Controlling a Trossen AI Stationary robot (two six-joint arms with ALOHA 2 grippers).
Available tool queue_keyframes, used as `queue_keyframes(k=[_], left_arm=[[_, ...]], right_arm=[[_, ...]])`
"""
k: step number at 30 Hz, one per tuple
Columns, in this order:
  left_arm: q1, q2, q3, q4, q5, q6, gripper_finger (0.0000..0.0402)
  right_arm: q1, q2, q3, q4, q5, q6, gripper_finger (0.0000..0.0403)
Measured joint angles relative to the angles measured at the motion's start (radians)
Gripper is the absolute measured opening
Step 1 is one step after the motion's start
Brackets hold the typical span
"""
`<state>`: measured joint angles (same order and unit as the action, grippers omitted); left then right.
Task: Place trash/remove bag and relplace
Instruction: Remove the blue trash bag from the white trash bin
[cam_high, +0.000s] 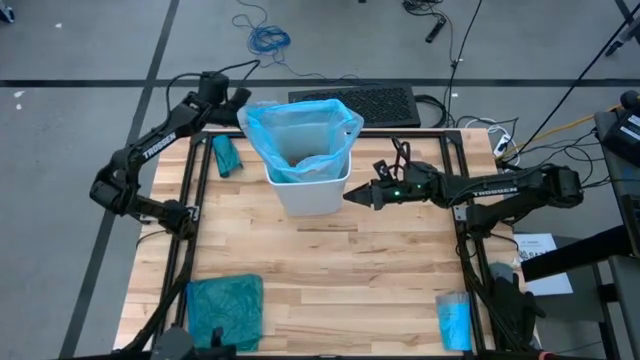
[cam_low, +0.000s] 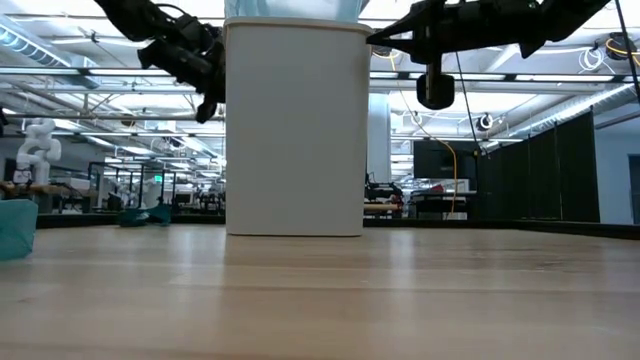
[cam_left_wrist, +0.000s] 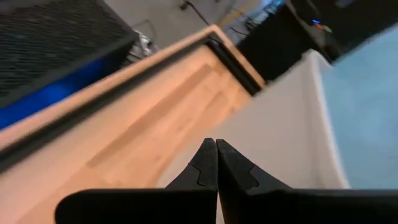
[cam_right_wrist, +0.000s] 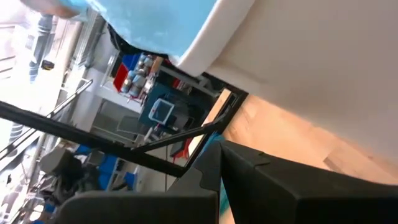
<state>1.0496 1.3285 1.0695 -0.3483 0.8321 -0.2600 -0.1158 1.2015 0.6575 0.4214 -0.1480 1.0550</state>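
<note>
Looked down on a light wooden table (cam_high: 330, 270) with a dark frame along its left, right and far edges. Found a white bin (cam_high: 308, 185) standing upright near the middle of the far edge, lined with a sky-blue bag (cam_high: 300, 130) sticking up above its rim. Noted a small teal-green bundle (cam_high: 226, 155) lying near the far left corner, a larger teal-green bag (cam_high: 224, 310) crumpled at the near left corner, and a bright-blue roll (cam_high: 454, 320) at the near right corner.
</note>
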Motion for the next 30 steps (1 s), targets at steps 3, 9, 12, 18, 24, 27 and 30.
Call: queue_keyframes(k=[3,9,12,18,24,27,30], left_arm=[[-0.02,0.0,0.0,0.0,0.044,-0.001,0.0],[-0.066,0.0,0.0,0.001,0.102,-0.022,0.0],[-0.09,0.0,0.0,0.0,0.113,-0.023,0.0],[-0.128,0.0,0.0,-0.001,0.108,-0.023,0.0],[-0.132,0.0,0.0,-0.006,0.12,-0.032,0.0],[-0.132,-0.001,0.0,-0.005,0.121,-0.032,0.0],[-0.131,-0.001,0.0,-0.005,0.139,-0.032,0.0]], right_arm=[[-0.008,0.0,0.0,0.001,0.021,0.0,0.0],[-0.042,0.0,0.0,0.002,0.027,-0.002,0.0],[-0.058,0.0,0.0,0.004,0.022,-0.004,0.0],[-0.081,-0.006,0.0,-0.01,0.0,-0.01,0.0],[-0.021,-0.039,0.0,-0.088,-0.004,0.015,0.0],[0.009,-0.045,0.0,-0.087,-0.008,0.031,0.0],[0.028,-0.044,0.001,-0.094,0.03,0.037,0.0]])
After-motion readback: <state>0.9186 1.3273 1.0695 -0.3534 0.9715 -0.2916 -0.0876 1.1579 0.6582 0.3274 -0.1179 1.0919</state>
